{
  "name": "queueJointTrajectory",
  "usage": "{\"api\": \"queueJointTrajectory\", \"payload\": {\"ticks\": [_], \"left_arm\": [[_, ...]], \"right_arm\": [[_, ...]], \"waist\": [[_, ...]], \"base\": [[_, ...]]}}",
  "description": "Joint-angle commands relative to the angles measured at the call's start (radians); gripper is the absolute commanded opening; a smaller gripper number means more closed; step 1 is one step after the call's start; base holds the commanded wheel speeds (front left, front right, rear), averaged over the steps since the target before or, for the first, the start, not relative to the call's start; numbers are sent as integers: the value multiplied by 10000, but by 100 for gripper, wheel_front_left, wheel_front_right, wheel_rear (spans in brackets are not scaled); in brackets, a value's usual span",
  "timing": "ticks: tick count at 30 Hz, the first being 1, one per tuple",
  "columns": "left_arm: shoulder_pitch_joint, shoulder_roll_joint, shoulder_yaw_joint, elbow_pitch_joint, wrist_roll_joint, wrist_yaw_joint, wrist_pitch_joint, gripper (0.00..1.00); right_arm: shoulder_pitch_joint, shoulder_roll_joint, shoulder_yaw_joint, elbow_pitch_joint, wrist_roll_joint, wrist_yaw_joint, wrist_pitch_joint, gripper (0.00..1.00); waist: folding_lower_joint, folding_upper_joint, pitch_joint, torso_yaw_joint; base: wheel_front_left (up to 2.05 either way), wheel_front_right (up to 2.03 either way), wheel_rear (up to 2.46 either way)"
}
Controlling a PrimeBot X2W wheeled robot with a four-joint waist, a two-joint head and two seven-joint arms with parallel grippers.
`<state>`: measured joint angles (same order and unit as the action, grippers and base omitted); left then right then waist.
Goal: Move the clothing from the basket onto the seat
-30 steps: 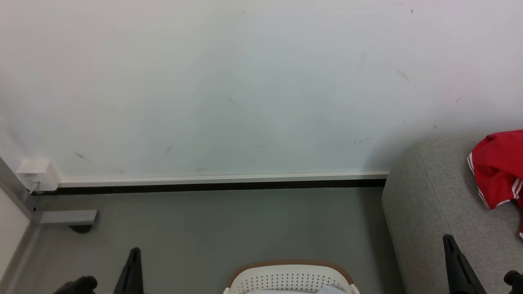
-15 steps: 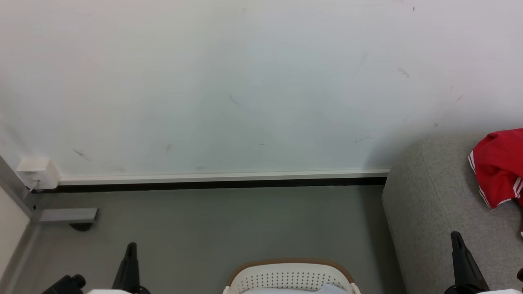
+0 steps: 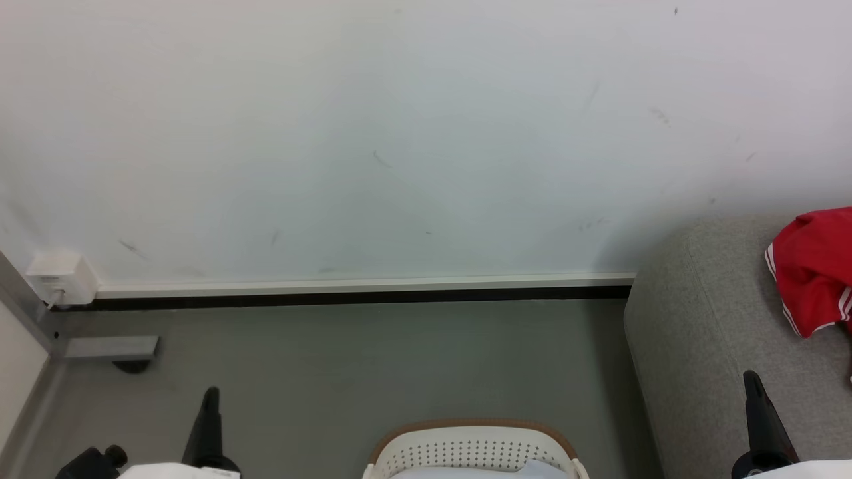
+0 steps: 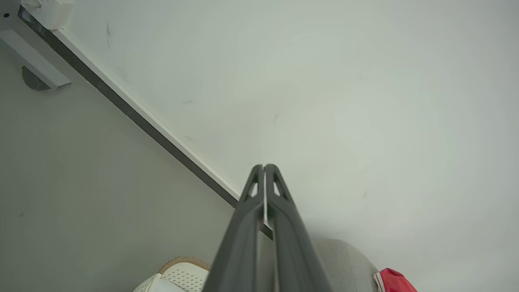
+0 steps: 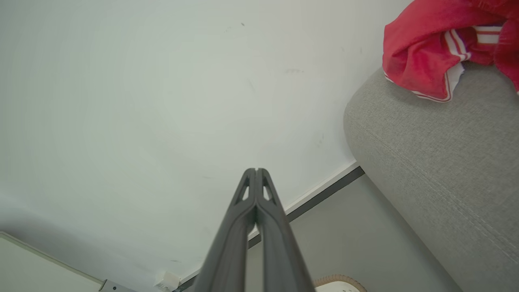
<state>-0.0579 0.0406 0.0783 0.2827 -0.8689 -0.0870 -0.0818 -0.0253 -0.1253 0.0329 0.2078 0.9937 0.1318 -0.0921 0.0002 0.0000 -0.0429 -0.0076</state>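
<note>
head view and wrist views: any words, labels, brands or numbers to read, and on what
No text can be read in any view.
On the white wall box: a faint mark on its front, too small to read.
On the clothing: white stripes, no lettering seen.
On the basket: holes and a brown rim, no label seen.

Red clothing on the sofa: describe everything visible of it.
The clothing is soft, bright red fabric with thin white stripe trim along its edges. It lies crumpled in loose folds on top of the light grey woven sofa, close to the wall. The head view's right edge cuts it off, so its full shape cannot be told. The right wrist view shows a striped hem resting on the sofa's padded top. Nothing else visibly touches it.
</note>
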Motion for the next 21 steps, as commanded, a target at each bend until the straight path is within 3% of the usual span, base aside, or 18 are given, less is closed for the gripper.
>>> {"api": "queueJointTrajectory", "payload": {"ticks": [1,21], "left_arm": [[-248,85,45,-188,-429,20,87,0],[-340,101,151,-415,-2579,30,652,0]], "right_arm": [[-313,-18,-100,-53,354,-7,78,0],[-529,111,-388,102,2254,-10,582,0]], "waist": [[-1,0,10,2],[-1,0,104,19]], "base": [[0,0,0],[0,0,0]]}}
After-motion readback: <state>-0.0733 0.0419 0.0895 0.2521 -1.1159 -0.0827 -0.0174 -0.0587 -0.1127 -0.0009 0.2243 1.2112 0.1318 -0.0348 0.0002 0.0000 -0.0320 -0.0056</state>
